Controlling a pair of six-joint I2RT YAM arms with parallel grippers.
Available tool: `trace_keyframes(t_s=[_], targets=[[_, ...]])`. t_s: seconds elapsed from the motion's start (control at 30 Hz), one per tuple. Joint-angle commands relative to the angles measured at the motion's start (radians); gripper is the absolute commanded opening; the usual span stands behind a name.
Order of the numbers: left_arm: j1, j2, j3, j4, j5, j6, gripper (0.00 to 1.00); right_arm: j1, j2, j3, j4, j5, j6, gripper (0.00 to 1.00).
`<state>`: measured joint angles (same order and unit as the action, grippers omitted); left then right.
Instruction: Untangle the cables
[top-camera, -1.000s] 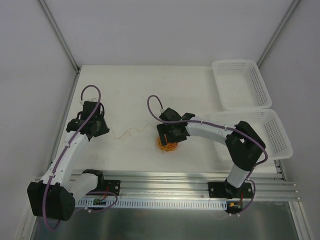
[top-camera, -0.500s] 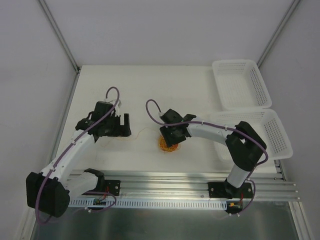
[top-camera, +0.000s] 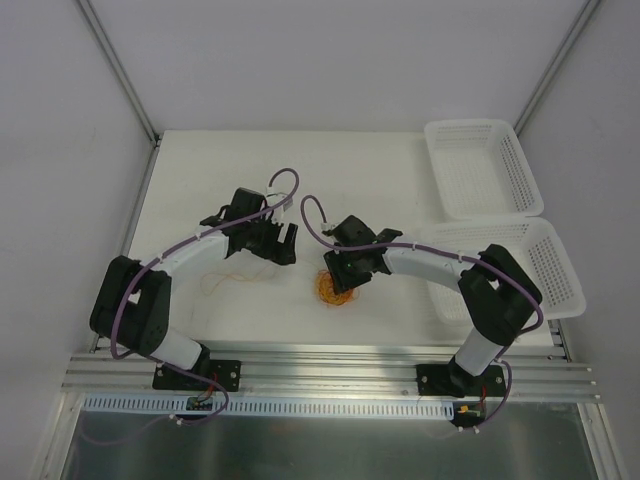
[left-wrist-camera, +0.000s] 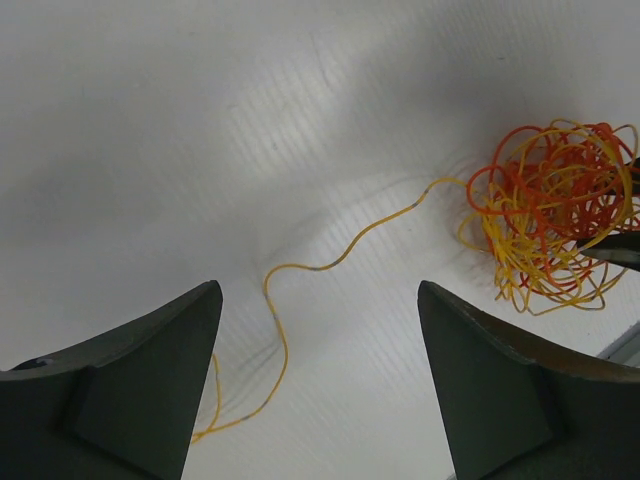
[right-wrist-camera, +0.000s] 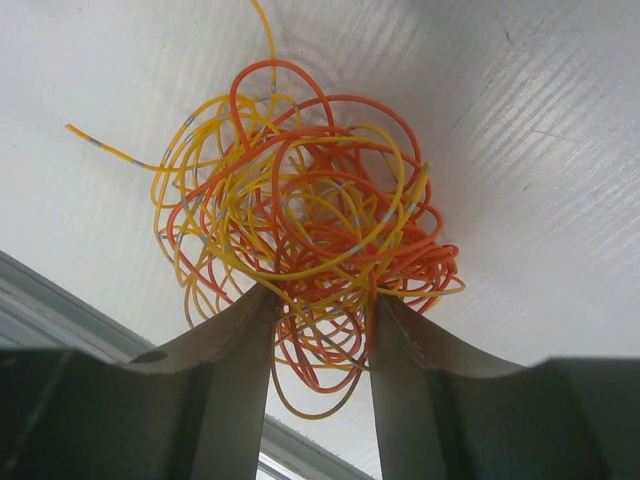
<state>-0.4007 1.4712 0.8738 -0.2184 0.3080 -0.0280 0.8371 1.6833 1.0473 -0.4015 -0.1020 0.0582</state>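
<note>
**Untangling barely begun: one strand out, the bulk knotted**

Nearest the arm bases, beyond the metal rail (top-camera: 330, 365), the cables (top-camera: 334, 291) lie on the white surface (top-camera: 400, 180) as one tight tangle (right-wrist-camera: 300, 220) of red-orange and yellow-orange loops. It sits near the front edge, roughly midway between the two arms.

One loose strand (left-wrist-camera: 340, 245), yellow-orange, runs out of the tangle to the left and wanders across the surface in slack curves. Its far end is thin and hard to follow in the overhead view. No other wire can be seen lying apart from the ball.

The right end effector (right-wrist-camera: 320, 300) is down on the tangle. Its fingers have narrowed to either side of the lower loops, with several wires passing through the gap between them. Whether they are actually clamping those wires cannot be told.

The left end effector (left-wrist-camera: 318, 290) hangs just left of the tangle, above the loose strand. Its fingers are spread wide and hold nothing.

Farthest away, two white mesh baskets (top-camera: 480, 165) stand along the right side. No wire is visible in either.

Assessment: at most one wire is partly drawn clear. Separating the remaining loops is outstanding, which appears to be nearly the whole job.
</note>
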Motion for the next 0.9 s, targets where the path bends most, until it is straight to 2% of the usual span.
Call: trace_keyframes(t_s=[0.0,0.2,0.3,0.33,0.37,0.47,0.57,0.63,0.67,0.73,0.87], targets=[[-0.013,0.055,0.048,0.091,0.147,0.118,0.79,-0.012,-0.048,-0.016,0.052,-0.056,-0.008,0.42],[-0.017,0.144,0.074,0.094,0.169,0.122,0.58,-0.032,-0.059,-0.041,0.090,-0.087,0.011,0.40],[-0.020,0.159,0.080,0.096,0.183,0.106,0.42,-0.038,-0.059,-0.047,0.095,-0.093,0.015,0.40],[-0.018,0.161,0.082,0.093,0.183,0.105,0.36,-0.041,-0.062,-0.052,0.098,-0.091,0.017,0.40],[-0.020,0.158,0.080,0.096,0.183,0.105,0.22,-0.039,-0.065,-0.052,0.096,-0.091,0.017,0.39],[-0.020,0.137,0.076,0.091,0.152,0.097,0.00,-0.046,-0.076,-0.067,0.099,-0.087,0.020,0.36],[0.005,0.094,0.082,0.088,0.105,0.061,0.00,-0.058,-0.100,-0.095,0.096,-0.076,0.029,0.30],[0.042,0.064,0.097,0.077,0.077,0.031,0.00,-0.069,-0.114,-0.113,0.093,-0.064,0.035,0.19],[0.096,0.036,0.106,0.059,0.060,-0.037,0.00,-0.075,-0.131,-0.131,0.090,-0.059,0.037,0.11],[0.160,0.002,0.134,0.030,0.007,-0.087,0.00,-0.087,-0.146,-0.148,0.084,-0.047,0.043,0.06],[0.285,-0.086,0.207,-0.082,-0.260,-0.174,0.00,-0.110,-0.207,-0.182,0.066,-0.028,0.052,0.04]])
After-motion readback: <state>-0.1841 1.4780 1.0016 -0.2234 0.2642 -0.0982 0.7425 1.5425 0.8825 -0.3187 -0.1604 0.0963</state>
